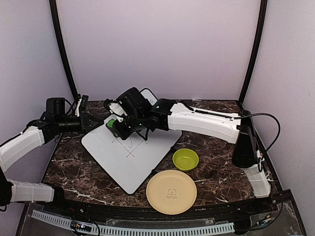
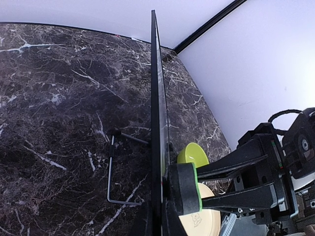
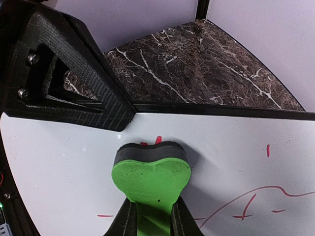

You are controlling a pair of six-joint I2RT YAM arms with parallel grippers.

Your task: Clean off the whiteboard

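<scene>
The whiteboard lies tilted on the dark marble table and carries thin marker lines. My left gripper is shut on its far left corner. In the left wrist view the whiteboard shows edge-on, running between my left gripper's jaws. My right gripper is shut on a green and black eraser, whose black face is pressed to the board near that corner. In the right wrist view the eraser sits between the fingers of my right gripper on the whiteboard, over red marks.
A green bowl and a round beige plate sit right of and in front of the board. Both also show in the left wrist view, the bowl and the plate. A wire stand lies behind the board.
</scene>
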